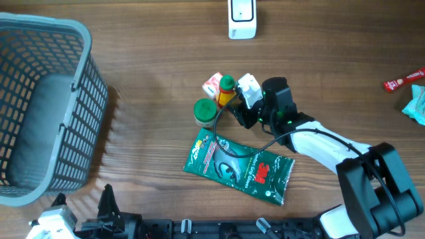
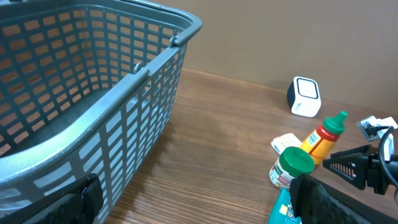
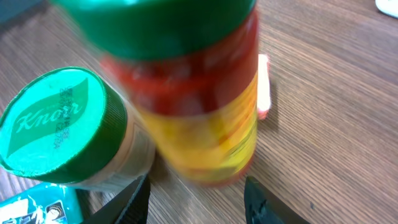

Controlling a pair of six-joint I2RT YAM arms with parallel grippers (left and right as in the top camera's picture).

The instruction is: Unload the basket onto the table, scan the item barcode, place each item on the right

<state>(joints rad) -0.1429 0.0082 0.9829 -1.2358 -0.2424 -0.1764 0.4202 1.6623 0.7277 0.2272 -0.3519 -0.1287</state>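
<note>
so the right claw (image 3: 198, 202) sits just short of the red-and-yellow sauce bottle, fingers open with nothing between them; the bottle is close and blurry in the wrist view. My guess is the bottle is the item that gets scanned, and it's standing free on the table; that white box sits well apart, up at the far edge of the surface (image 1: 153, 79).

the bottle stands upright in a tight little cluster; a green-lidded jar (image 1: 205, 113) is just beside it, a small red-and-white packet (image 1: 212, 84) is right behind it, and a green pouch (image 1: 239, 166) lies flat nearby. That crowding is the risky bit imo; the jar is so near the claw's finger that it could get nudged.

left claw (image 2: 193, 202) is spread wide with nothing in it, parked by the grey basket (image 1: 86, 99) on the left; looks like it's just waiting.

surface is brown wood grain; a plain brownish wall (image 2: 298, 31) stands behind it; a red wrapper (image 1: 403, 81) lies off at the right edge.
</note>
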